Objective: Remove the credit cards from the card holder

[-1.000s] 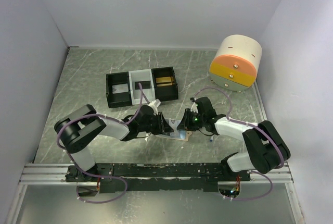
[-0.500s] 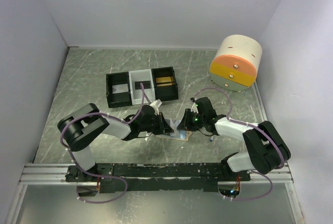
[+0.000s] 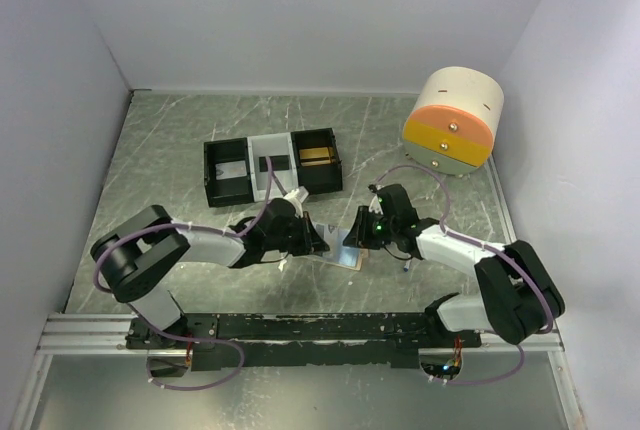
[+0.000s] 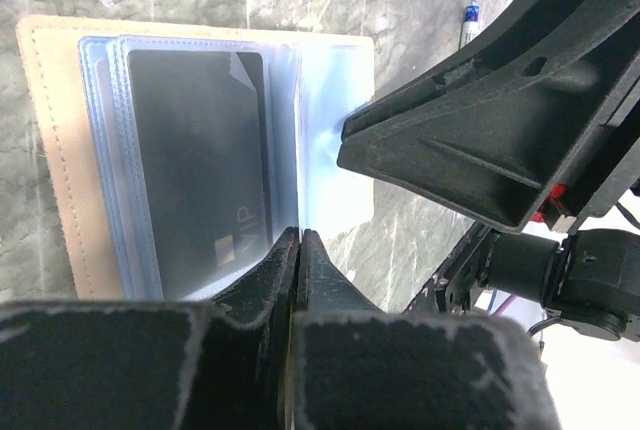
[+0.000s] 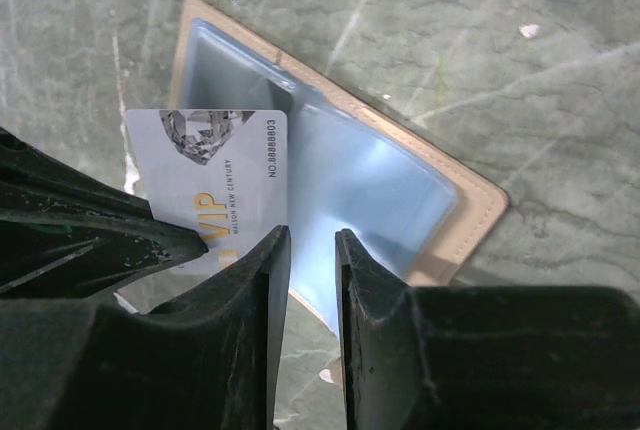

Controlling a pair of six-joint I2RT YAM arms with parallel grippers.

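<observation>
From the top view, the card holder lay open on the marbled surface, with both arms reaching in low over it. The left tool was at the holder's left edge and the right tool was over its right half. A three-compartment black-and-white tray sat beyond the holder, toward the back left. A round cream container with orange and yellow bands stood well apart from the holder, toward the back right.

In the left wrist view, the left tool's fingers were pressed flat together, with only a hairline between them. They were pinched on the thin upright edge of the silver VIP card, beside a dark card lying among the clear sleeves. The tan cover showed as a stitched border beside the sleeves. One finger of the other arm's tool met the pale blue inside at its tip, and the plastic wrinkled there.

In the right wrist view, the right tool had its fingers a narrow gap apart, with nothing between them. It was set down over the pale blue inside of the holder. The VIP card, silver with a number along one edge, covered the holder's left half. Its lower part sat under the left tool's black finger. Whether the card was clear of its sleeve could not be told.
</observation>
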